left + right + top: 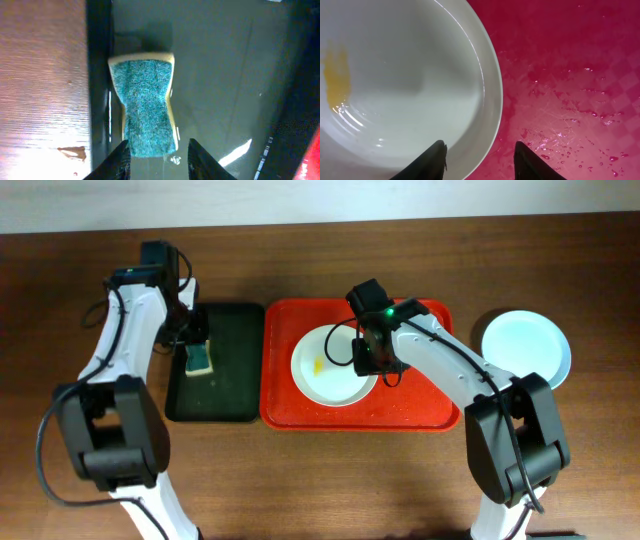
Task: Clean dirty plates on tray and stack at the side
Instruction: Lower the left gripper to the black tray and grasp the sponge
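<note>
Over the desk, left tool gapes above the sponge, likely for scrubbing; right tool gapes across the plate rim, probably to steady it.

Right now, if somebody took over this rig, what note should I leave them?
Left claw: open, fingers above the sponge on the black tray; nothing gripped.
Right claw: open, straddling the rim of the white plate on the red tray.
Done: a pale blue plate sits on the table to the right; I cannot tell whether more lie under it.
Left: wipe the white plate's yellow smear, then stack it there.
</note>
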Controlling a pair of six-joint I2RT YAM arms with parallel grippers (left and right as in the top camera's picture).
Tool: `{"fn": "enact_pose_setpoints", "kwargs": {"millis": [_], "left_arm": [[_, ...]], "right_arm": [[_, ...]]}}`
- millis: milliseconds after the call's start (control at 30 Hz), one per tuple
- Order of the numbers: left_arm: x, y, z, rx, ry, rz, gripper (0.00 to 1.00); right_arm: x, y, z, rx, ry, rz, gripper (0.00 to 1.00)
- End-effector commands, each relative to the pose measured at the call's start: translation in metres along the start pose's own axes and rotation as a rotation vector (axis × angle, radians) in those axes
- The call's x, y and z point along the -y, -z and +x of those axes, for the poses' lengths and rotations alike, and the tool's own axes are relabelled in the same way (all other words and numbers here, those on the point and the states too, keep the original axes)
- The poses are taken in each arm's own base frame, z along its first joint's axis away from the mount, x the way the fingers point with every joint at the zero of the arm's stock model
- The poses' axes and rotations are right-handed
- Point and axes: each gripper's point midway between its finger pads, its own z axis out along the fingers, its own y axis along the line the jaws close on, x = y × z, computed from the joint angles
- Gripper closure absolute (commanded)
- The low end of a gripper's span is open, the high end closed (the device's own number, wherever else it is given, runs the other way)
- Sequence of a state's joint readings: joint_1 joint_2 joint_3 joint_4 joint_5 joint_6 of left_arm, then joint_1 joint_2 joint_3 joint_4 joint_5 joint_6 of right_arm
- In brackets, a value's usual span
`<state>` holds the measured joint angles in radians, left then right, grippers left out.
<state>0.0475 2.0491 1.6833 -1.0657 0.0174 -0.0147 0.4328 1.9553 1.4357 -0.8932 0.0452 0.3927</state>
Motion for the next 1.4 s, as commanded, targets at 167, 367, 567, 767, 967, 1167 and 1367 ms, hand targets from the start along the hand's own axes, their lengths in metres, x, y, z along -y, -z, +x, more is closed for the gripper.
{"fn": "enact_pose_setpoints", "kwargs": {"millis": [167, 367, 567, 767, 967, 1167, 1367], "left_arm": [[-0.01, -0.03, 0.009, -0.088, -0.008, -0.046, 0.65], [-0.011, -0.034, 0.005, -0.074, -0.004, -0.053, 0.65], [-0.011, -0.043, 0.009, -0.077, 0.0, -0.053, 0.65], [-0.015, -0.06, 0.016, -0.073, 0.002, -0.072, 0.65], [-0.015, -0.068, 0.02, -0.076, 0.002, -0.071, 0.7], [-0.014, -0.069, 0.021, -0.078, 0.001, -0.064, 1.0], [-0.008, -0.057, 0.016, -0.046, 0.001, -0.038, 1.0]], "right_arm": [[0.004, 0.011, -0.003, 0.031, -0.007, 0.009, 0.55], [0.004, 0.011, -0.002, 0.03, -0.007, 0.009, 0.55], [0.004, 0.011, -0.003, 0.03, -0.007, 0.01, 0.55], [0.004, 0.011, -0.003, 0.03, -0.007, 0.01, 0.55], [0.004, 0.011, -0.003, 0.03, -0.007, 0.01, 0.55], [0.004, 0.011, -0.003, 0.031, -0.007, 0.009, 0.54], [0.004, 0.011, -0.003, 0.031, -0.007, 0.009, 0.23]]}}
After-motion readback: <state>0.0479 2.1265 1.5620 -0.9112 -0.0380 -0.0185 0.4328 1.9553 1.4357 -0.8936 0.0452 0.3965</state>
